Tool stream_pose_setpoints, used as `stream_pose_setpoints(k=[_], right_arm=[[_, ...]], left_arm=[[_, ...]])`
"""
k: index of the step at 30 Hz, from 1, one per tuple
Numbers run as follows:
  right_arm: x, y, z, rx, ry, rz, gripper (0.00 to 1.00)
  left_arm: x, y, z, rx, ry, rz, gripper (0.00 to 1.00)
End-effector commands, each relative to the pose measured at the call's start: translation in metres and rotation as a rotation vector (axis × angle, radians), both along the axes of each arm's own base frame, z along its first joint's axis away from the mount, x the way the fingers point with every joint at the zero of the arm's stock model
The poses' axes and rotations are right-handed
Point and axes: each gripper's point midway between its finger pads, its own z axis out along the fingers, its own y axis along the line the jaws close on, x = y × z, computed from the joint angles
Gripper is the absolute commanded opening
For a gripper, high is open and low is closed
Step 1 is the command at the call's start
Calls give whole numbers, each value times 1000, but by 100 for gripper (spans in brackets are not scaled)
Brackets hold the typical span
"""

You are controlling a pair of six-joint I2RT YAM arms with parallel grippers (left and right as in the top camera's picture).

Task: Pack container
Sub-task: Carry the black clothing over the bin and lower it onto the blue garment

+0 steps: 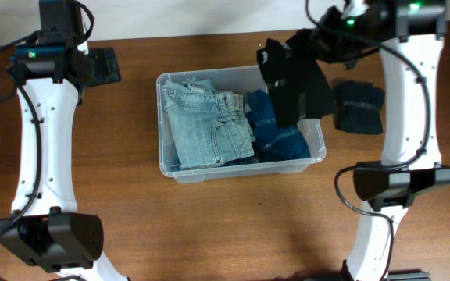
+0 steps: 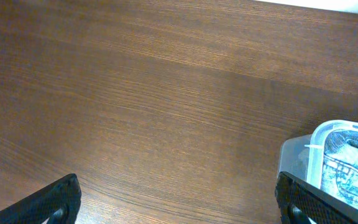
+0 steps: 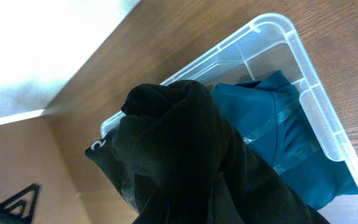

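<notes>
The clear plastic container sits mid-table, holding folded light-blue jeans on its left and a teal garment on its right. My right gripper is shut on a black garment that hangs over the container's right far corner; its fingers are hidden by the cloth. In the right wrist view the black garment fills the frame above the container and the teal garment. My left gripper is open and empty over bare table left of the container, whose corner shows in its view.
A folded dark-blue garment lies on the table right of the container. A cardboard box shows at the left of the right wrist view.
</notes>
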Motion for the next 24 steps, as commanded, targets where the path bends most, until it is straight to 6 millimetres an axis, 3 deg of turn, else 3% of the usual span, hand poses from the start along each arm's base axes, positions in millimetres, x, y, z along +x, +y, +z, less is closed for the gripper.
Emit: stream_pose_setpoints(k=[1,4,7,15,18,19,20,22,24], right_arm=[[-5,8,-6,-111,19,-77,4],[-3,20,-18,-155,36,-79,4],[-4,26,-45,-216,89,-90,4],[-7,40,-89,-224,183,-67,4],[-13,43,-100,-271,188,20,6],[-14,45,-100,-299,165,91,15],[-15,45,-100,-327,147,164,36],[-19,43,-101,-349,144,220,45],[-19,37,-102,-383,133,264,47]], left_arm=[[-1,3,11,-3,-30,9,99],[-1,3,11,-3,-30,9,99],[-1,3,11,-3,-30,10,99],[-1,3,11,-3,-30,9,99],[-1,3,11,-3,-30,9,99],[-1,3,11,-3,-30,9,99],[-1,3,11,-3,-30,9,99],[-1,3,11,-3,-30,9,99],[-1,3,11,-3,-30,9,99]])
